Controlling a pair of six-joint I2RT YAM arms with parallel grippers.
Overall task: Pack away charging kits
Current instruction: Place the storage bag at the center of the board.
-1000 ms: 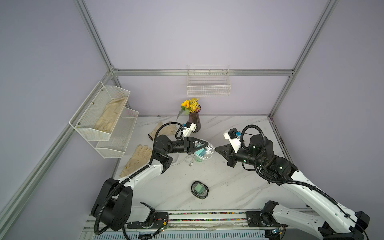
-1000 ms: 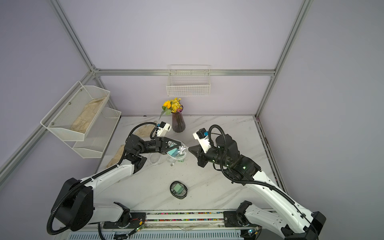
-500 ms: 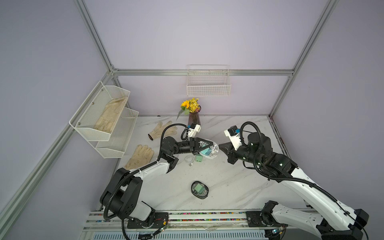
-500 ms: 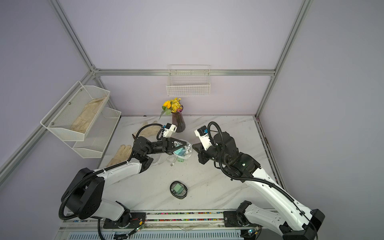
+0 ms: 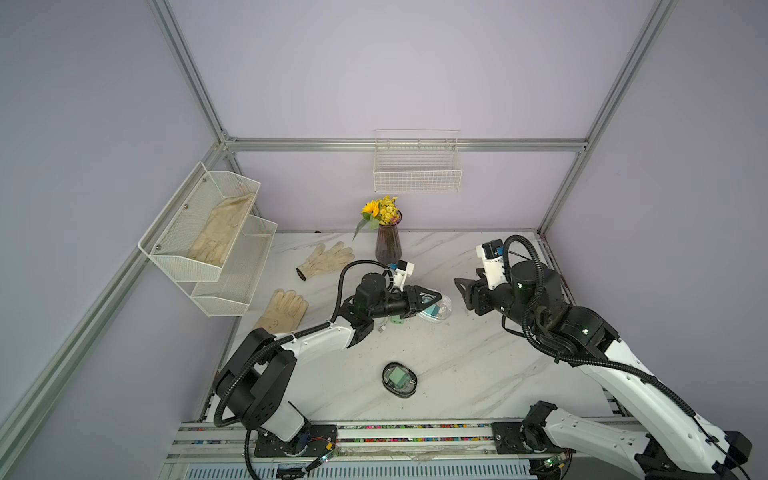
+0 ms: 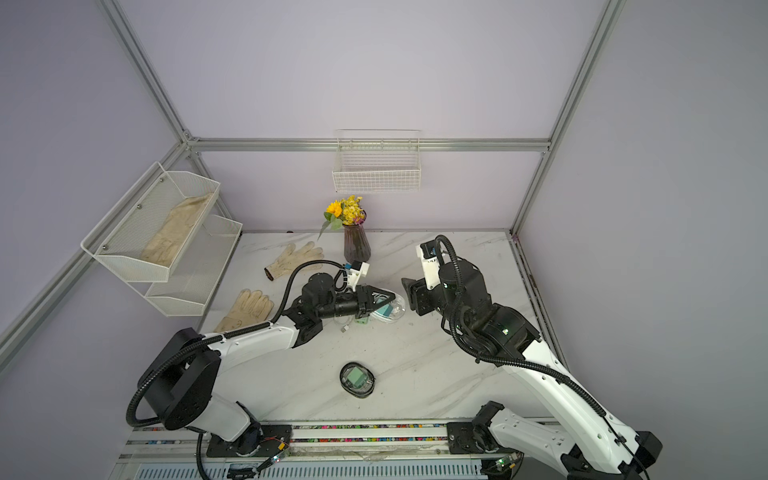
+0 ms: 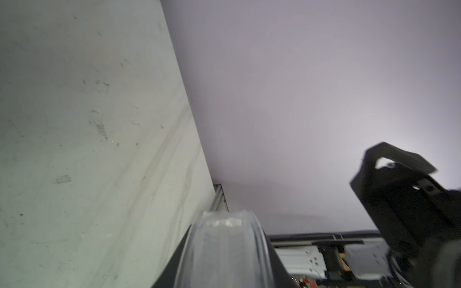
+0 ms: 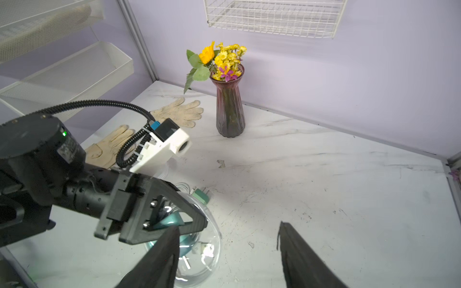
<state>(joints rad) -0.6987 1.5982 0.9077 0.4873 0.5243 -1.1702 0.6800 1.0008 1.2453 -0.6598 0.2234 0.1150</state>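
Right gripper [image 5: 463,295] has gone from closed to spread wide and has drawn back from the clear case [image 5: 444,307]; it holds nothing. That case, with a teal adapter [image 5: 433,310] inside, sits just in front of the vase [image 5: 387,247], pinched at its rim by the partly closed left gripper [image 5: 433,302]; whether it touches the table [image 5: 478,365] I cannot tell. Beneath that gripper lies a loose mint-green adapter [image 5: 397,321]; the black-rimmed case [image 5: 400,379] rests well in front of the vase, apart from both grippers.
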